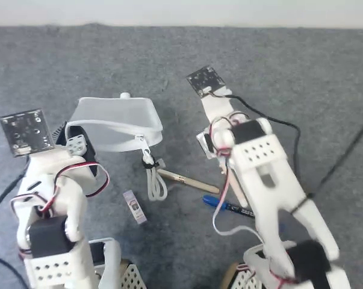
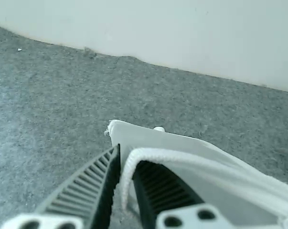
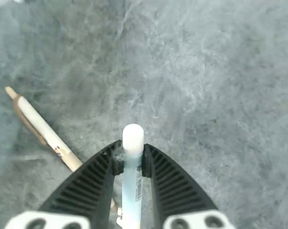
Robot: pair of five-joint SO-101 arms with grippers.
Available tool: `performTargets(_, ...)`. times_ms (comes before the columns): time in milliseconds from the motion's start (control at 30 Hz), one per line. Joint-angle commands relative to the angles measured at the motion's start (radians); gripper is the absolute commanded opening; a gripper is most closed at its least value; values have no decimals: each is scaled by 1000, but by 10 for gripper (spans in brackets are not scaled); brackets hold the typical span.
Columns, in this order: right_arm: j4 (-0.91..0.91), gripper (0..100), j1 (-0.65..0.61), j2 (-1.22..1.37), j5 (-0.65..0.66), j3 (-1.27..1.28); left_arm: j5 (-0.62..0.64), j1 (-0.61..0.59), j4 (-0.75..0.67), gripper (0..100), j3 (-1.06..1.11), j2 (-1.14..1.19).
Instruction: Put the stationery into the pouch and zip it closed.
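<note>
1. At ten o'clock on the grey, fuzzy felt tabletop (image 1: 289, 54) sits the translucent white plastic pouch (image 1: 118, 123). Its mouth gapes and its soft walls bow into a boat shape.
2. At the pouch's five o'clock corner, the looped white cord pull (image 1: 155, 180) of the zip trails limp onto the felt.
3. At the pouch's eight o'clock end, the left gripper (image 2: 126, 164) has its black ribbed pads pinched tight on the woven zip edge, which stands up between them like a thick white braid.
4. Over by four o'clock, the right gripper (image 3: 133, 160) is clamped around a slim pale-blue cylindrical pen with a rounded white cap (image 3: 133, 138). The smooth cap pokes out just beyond the fingertips.
5. Just below the table's middle, at six o'clock, the beige round-barrelled pen (image 1: 187, 180) lies flat and slanted, its tip near the cord pull.
6. Towards five o'clock, the blue-capped pen with a dark barrel (image 1: 220, 203) lies flat, partly under the right arm.
7. At seven o'clock, the small white blocky stick with a lilac label (image 1: 135, 206) lies flat, apart from both loose pens.
</note>
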Motion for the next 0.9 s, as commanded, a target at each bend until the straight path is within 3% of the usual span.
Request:
performTargets(0, 7, 6, 10, -171, -18, 23, -8, 2, -37, 9, -13, -17)
performTargets(267, 5, 6, -41, -314, -31, 97, -8, -5, -35, 9, -13, -18)
performTargets(633, -5, 6, -62, -329, -282, 100, -6, -107, 9, 9, -65, -20)
performTargets(867, -59, 6, -62, -326, -322, 127, 5, -157, -9, 9, -62, -18)
